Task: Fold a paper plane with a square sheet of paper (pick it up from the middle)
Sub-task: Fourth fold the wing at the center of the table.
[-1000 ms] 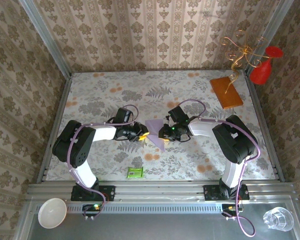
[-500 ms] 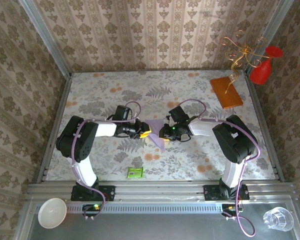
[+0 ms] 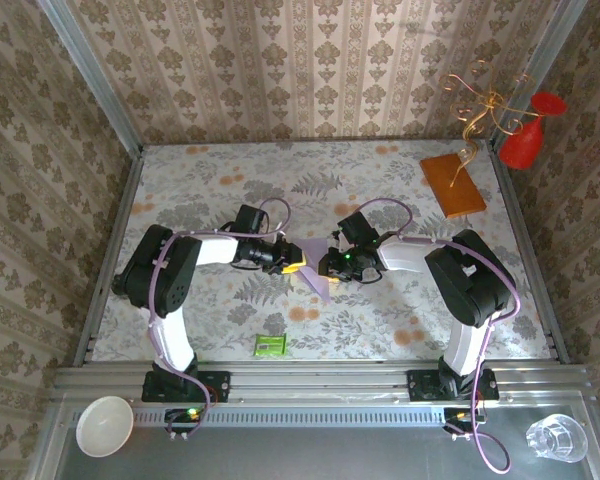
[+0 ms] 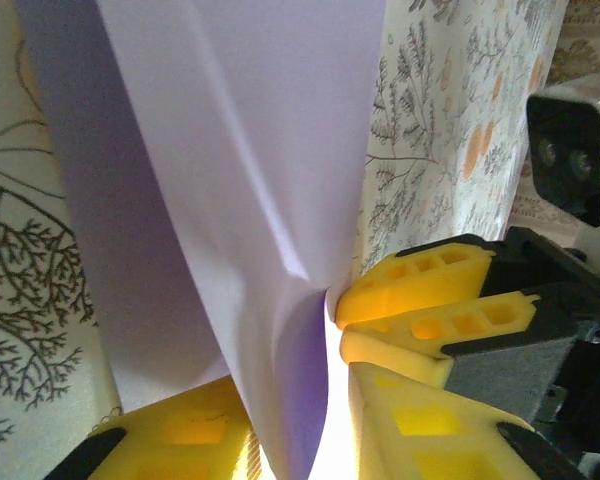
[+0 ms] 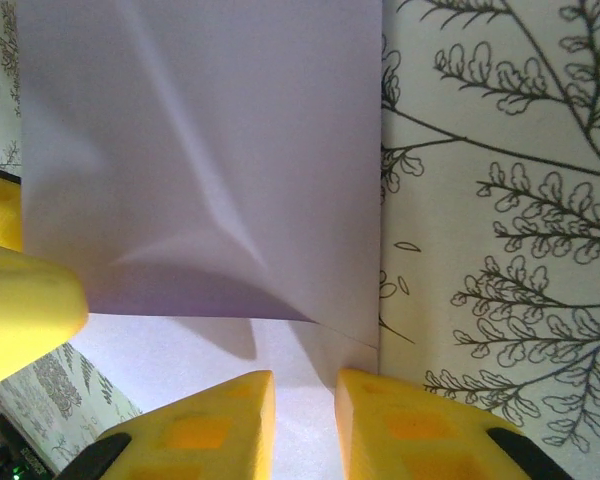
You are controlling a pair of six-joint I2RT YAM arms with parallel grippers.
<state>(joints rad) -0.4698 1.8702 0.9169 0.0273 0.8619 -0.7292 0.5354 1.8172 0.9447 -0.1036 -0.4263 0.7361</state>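
- Sheet of paper: plain lavender, mid-frame in top view, just below centre of the desk, sitting between your two pincers.
- L pincer: closing on the sheet from the left. L wrist view: paper runs down between its yellow fingers at frame bottom.
- R pincer: part open at the sheet, from the right. R wrist view: paper sits in the narrow gap between its fingers, bottom of frame.
- Pincers are almost tip to tip. In L wrist view R's fingers show at lower right, touching the paper.
- Paper isn't flat: buckled, w/ soft creases fanning out from near the pincers.
- Misc: orange-brown board upper right, green packet lower centre. Both well apart from the sheet.
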